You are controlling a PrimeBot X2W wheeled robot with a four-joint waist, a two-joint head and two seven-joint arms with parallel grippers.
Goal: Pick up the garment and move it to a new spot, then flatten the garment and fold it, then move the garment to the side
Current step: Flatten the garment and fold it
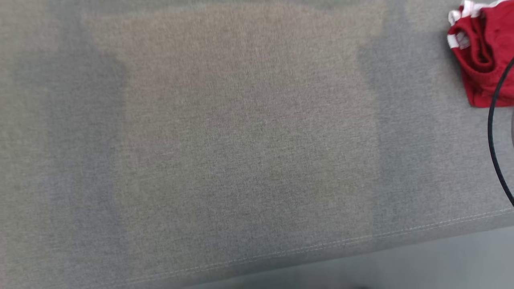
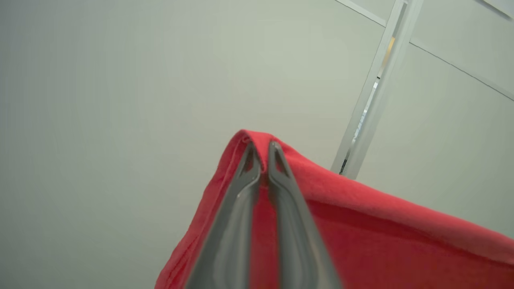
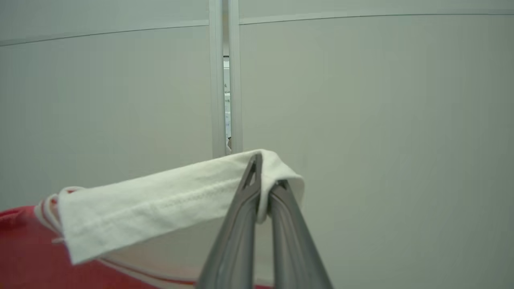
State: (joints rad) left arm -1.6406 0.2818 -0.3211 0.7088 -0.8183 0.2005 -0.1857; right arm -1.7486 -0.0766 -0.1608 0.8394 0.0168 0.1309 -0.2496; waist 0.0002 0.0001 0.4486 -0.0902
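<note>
Grey cloth surface (image 1: 241,140) offers wide open room, its stitched edge running along the bottom; a red bundle (image 1: 482,60) sits upper right beside a black cable (image 1: 492,132). My left gripper (image 2: 263,150) is clamped tight on the garment (image 2: 381,241) at its red hem, and my right gripper (image 3: 268,172) is pinched closed on its white band (image 3: 160,200).
</note>
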